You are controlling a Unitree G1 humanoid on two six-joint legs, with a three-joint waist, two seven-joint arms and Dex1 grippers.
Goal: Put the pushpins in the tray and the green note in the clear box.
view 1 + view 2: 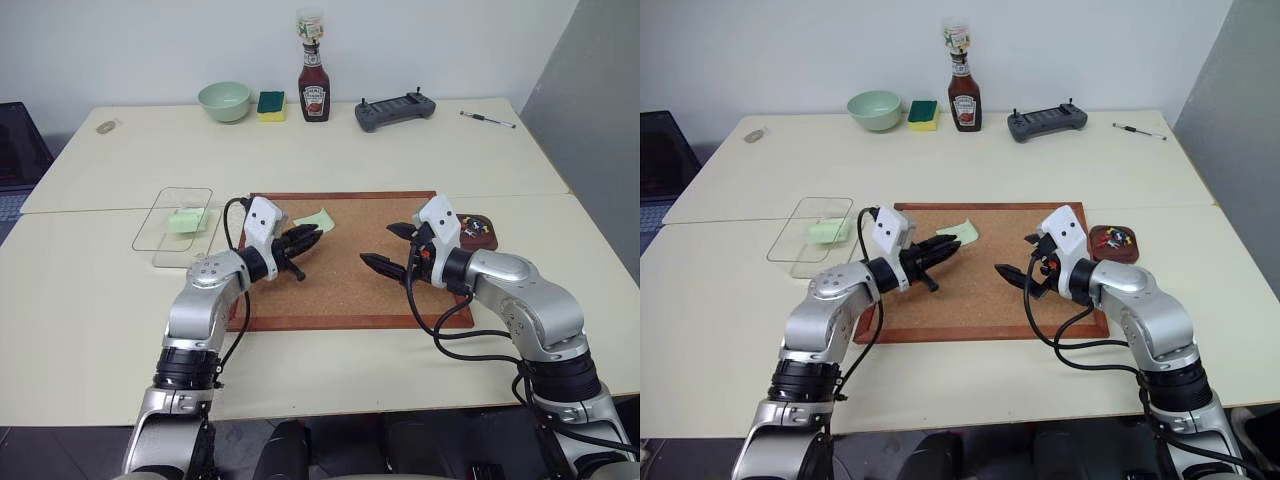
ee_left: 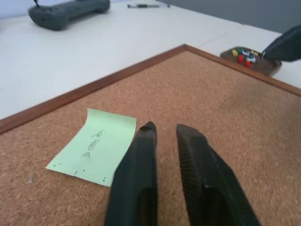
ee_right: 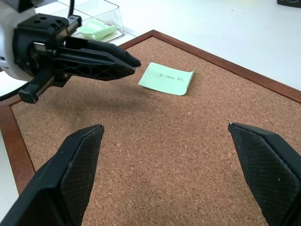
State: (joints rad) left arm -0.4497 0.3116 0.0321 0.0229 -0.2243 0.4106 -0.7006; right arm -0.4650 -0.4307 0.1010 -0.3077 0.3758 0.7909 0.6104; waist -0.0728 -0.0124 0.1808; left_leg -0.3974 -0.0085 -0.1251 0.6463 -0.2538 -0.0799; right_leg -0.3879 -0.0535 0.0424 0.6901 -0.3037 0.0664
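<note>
Both grippers hover over the cork board, neither holding anything.
Left gripper (image 1: 308, 240), fingers narrowly parted, sits just short of the green note (image 1: 313, 219) near the board's far edge; right gripper (image 1: 390, 248) is spread wide above bare cork; pushpins (image 1: 474, 229) fill the tray (image 1: 487, 240) off the board's right edge; clear box (image 1: 160, 232) stands left.

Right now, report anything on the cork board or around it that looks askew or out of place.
The green note lies loose on the cork board, askew to its frame, one edge curling up. It isn't in the clear box, which holds a folded pale green piece.

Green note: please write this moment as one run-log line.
green note: on corkboard | pushpins: in tray | clear box: folded pale green piece
</note>
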